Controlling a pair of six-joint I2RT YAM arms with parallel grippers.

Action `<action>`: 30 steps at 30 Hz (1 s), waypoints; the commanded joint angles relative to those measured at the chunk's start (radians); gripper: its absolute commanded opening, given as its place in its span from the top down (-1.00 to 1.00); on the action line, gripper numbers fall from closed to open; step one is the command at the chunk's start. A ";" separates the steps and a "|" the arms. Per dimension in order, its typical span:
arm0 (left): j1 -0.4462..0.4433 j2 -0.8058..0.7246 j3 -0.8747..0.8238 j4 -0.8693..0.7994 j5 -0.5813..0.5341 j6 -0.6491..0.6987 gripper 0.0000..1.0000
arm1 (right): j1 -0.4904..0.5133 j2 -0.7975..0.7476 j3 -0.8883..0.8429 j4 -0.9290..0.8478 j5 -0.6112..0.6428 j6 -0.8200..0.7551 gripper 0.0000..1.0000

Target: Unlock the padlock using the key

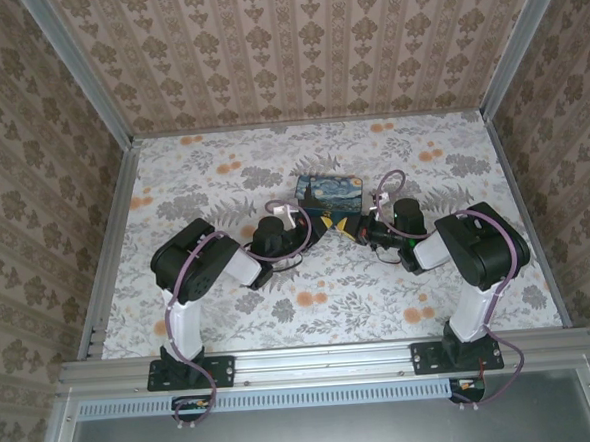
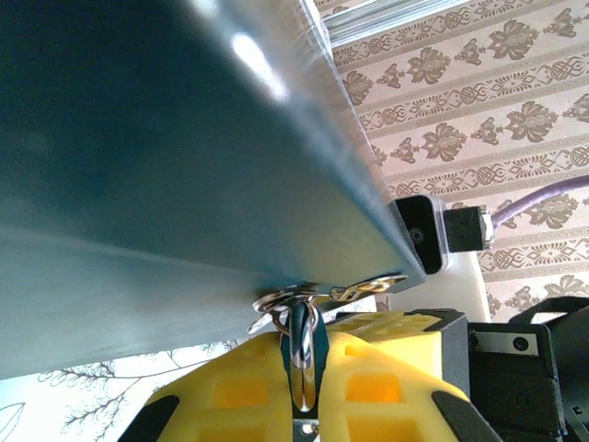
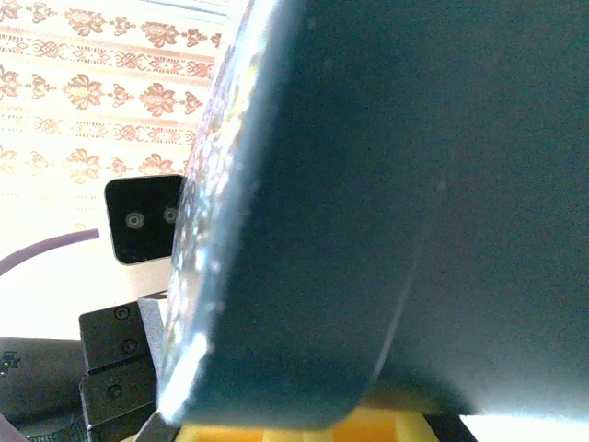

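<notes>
Walls [image 1: 295,51] on three sides of me papered beige with brown damask stripes; aluminium posts [image 1: 80,74] run up the back corners; my table [image 1: 212,176] wears a grey floral print with orange blooms; silver rail [image 1: 324,360] along the near edge; grey panel [image 1: 318,430] below it; light bright and even; wallpaper looks washed-out in both wrist views.

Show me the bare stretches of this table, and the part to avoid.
Free: the floral-patterned table's near middle, between the black arm bases; the far strip between the blue night-sky-printed tin box and the back wall; the far-left corner. Crowded: the centre, where the left pincer, clamping a small silvery metal piece, and the right pincer meet the tin.
</notes>
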 commanded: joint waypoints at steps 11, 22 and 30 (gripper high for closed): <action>-0.014 -0.018 0.027 0.072 0.050 -0.107 1.00 | 0.004 0.065 0.016 0.221 0.079 0.069 1.00; -0.033 -0.012 0.057 0.077 0.048 -0.223 1.00 | 0.006 0.043 0.042 0.249 0.086 0.072 1.00; -0.049 -0.008 0.089 0.078 0.030 -0.265 1.00 | 0.018 -0.004 0.034 0.247 0.117 0.107 1.00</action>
